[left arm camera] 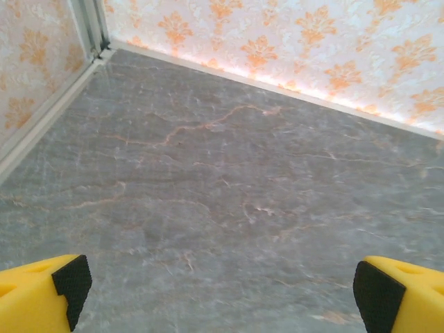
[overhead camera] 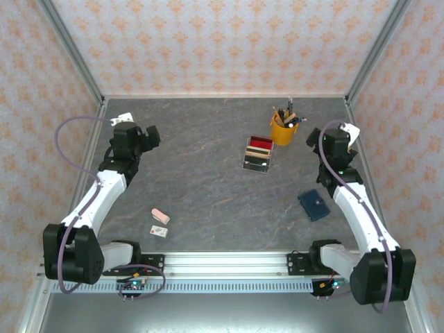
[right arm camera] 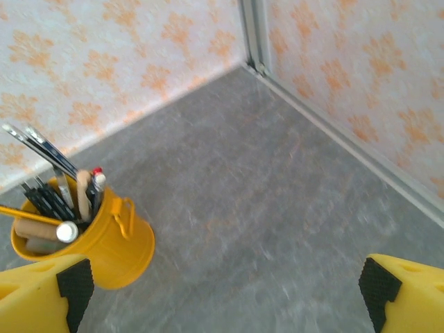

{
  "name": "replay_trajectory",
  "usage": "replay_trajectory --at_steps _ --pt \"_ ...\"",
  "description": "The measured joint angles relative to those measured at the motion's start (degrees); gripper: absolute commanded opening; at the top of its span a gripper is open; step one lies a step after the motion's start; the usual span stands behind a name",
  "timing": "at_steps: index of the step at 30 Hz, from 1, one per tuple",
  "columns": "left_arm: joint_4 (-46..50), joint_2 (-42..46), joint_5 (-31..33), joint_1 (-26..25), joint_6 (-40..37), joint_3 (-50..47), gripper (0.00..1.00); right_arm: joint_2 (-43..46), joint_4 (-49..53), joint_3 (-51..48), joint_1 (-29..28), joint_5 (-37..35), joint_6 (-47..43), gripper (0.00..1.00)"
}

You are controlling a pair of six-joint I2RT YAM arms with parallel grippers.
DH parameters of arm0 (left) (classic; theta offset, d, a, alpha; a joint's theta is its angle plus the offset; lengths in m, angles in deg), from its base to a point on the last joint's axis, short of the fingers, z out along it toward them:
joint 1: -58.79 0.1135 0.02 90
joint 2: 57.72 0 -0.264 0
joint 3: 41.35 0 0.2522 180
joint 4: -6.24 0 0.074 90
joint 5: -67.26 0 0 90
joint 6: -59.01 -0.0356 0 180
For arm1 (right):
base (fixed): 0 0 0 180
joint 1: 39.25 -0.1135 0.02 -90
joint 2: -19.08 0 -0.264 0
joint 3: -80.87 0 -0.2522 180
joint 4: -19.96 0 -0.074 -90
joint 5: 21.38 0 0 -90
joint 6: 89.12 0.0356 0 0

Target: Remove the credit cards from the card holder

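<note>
So the card holder (overhead camera: 313,205) is lying shut on the right side of the table (overhead camera: 208,180), a good way nearer than the yellow pen cup (overhead camera: 283,129). The left gripper (left arm camera: 222,295) and right gripper (right arm camera: 225,291) are both spread wide, pinching nothing.

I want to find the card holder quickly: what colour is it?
The card holder is dark navy blue, best seen in the top external view.

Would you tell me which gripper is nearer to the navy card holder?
Right. The right gripper sits a little beyond the card holder, on the same side; the left gripper is far off across the table.
</note>
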Motion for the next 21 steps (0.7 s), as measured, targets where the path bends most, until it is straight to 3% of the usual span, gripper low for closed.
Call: replay_trajectory --at_steps 4,9,21 --pt "10.23 1.20 -3.10 0.00 4.17 2.89 1.00 -0.79 17.09 4.09 0.00 0.39 6.45 1.00" --pt "18.60 1.79 -7.28 0.00 6.58 3.17 1.00 -4.50 28.52 4.63 -0.02 5.33 10.82 1.00" --pt "21.07 4.04 -11.28 0.00 6.78 3.17 1.00 -14.58 31.32 0.92 1.53 10.38 13.68 1.00"
